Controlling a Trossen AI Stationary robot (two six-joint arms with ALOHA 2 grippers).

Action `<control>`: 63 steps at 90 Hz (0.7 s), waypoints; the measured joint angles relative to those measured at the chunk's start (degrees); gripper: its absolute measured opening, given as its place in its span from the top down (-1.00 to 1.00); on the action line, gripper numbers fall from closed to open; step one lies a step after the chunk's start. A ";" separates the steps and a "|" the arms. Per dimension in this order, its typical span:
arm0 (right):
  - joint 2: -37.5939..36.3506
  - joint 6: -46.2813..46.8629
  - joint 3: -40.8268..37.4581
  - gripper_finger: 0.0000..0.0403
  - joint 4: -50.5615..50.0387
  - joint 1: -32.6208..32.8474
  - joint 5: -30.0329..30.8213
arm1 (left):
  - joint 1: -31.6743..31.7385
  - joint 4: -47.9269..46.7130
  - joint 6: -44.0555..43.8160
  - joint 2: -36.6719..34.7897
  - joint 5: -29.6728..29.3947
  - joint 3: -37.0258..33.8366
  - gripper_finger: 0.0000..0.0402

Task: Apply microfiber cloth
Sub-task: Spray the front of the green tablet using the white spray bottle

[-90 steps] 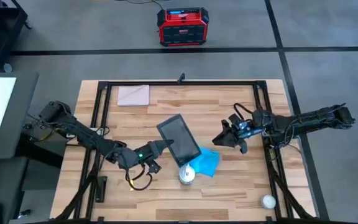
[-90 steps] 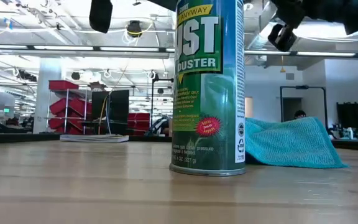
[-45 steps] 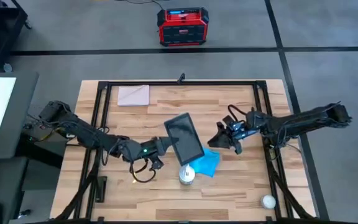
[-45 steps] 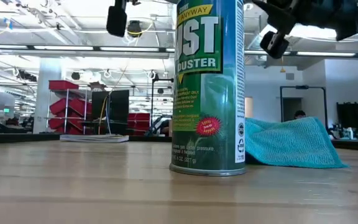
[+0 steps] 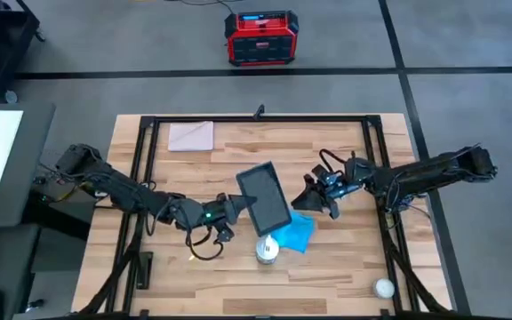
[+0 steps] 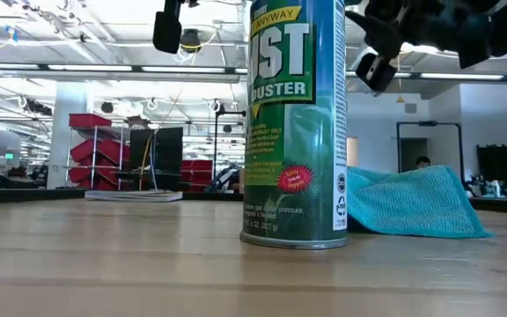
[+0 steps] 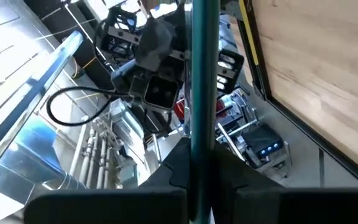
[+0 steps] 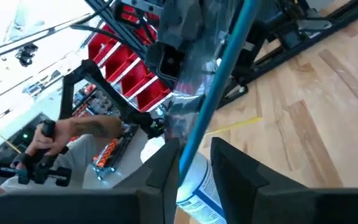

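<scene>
Currently pinching the dark teal tablet (image 5: pixel 264 198) edge-on with left gripper (image 5: pixel 235 210); risk of slipping onto microfiber cloth (image 5: pixel 295 230) and duster can (image 6: pixel 294 123).

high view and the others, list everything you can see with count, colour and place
microfiber cloth: one, sky-blue, on the table partly under the tablet
tablet: one, dark teal, held edge-on above the table centre
duster can: one, green label, upright beside the cloth
sheet: one, pale grey-beige, far left corner
ball: one, white, near right corner
box: one, red, on the floor beyond the table
left claw: shut on the tablet's left edge
right claw: open near the tablet's right edge
</scene>
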 joint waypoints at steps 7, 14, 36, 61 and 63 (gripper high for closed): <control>0.07 -0.10 0.00 0.39 -0.02 -0.79 -0.60 | 0.00 0.00 0.07 0.00 -0.02 0.00 0.99; 0.39 -0.08 0.00 0.28 0.13 -1.44 -0.87 | 0.00 -0.02 0.07 0.00 -0.02 0.00 0.99; 0.50 -0.09 0.00 0.11 0.05 -3.11 -1.86 | 0.00 -0.04 0.05 0.09 0.41 0.00 0.99; 3.21 -0.56 2.82 0.18 -0.01 -3.69 -4.25 | 0.02 -0.04 0.05 0.09 0.85 0.00 0.99; 3.92 -0.56 3.33 0.18 0.16 -3.69 -4.56 | 0.02 -0.03 0.05 0.09 0.87 0.00 0.99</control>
